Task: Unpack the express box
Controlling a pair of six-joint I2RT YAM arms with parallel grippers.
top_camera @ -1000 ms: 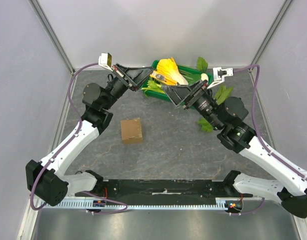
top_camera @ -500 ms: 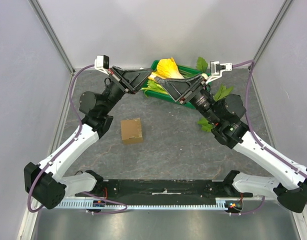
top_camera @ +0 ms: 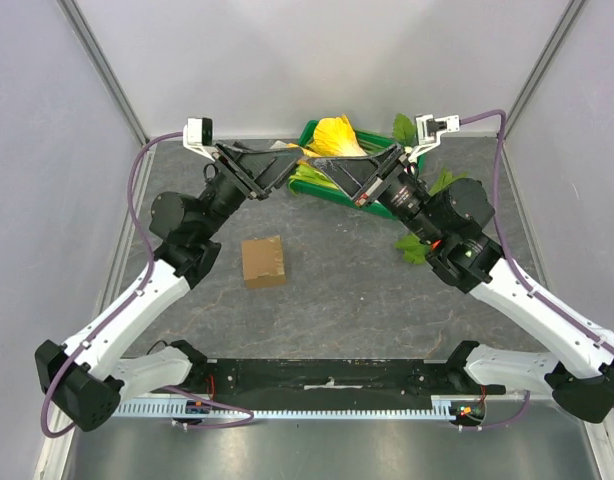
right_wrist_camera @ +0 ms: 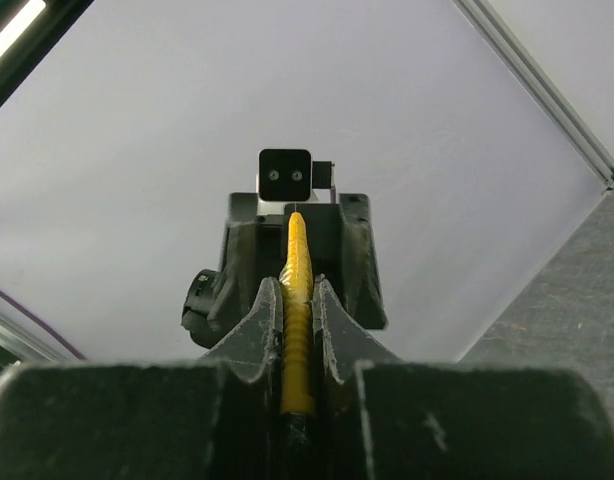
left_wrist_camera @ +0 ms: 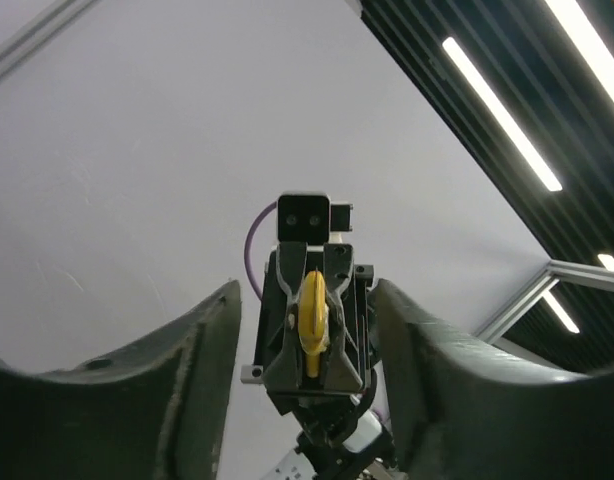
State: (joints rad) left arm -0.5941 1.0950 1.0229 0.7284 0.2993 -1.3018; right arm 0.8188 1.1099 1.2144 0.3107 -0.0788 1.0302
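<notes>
The express box [top_camera: 263, 261], small and brown with its flap down, lies on the grey table left of centre, apart from both arms. Both grippers are raised above the back of the table, facing each other. My right gripper [top_camera: 330, 166] [right_wrist_camera: 297, 292] is shut on a flat, ribbed yellow thing [top_camera: 336, 134] [right_wrist_camera: 298, 330], seen edge-on between its fingers. My left gripper [top_camera: 293, 163] [left_wrist_camera: 307, 292] stands open just left of it; its fingers [left_wrist_camera: 202, 350] sit on either side of the yellow thing [left_wrist_camera: 313, 318] without touching it.
A green plastic crate [top_camera: 368, 148] with greens stands at the back behind the grippers. Loose green leaves [top_camera: 415, 250] lie on the table right of centre, under the right arm. White walls close in the table on three sides.
My right gripper has shut on the yellow thing and my left gripper has opened and let it go. Both wrists have lifted and tilted up a little.
</notes>
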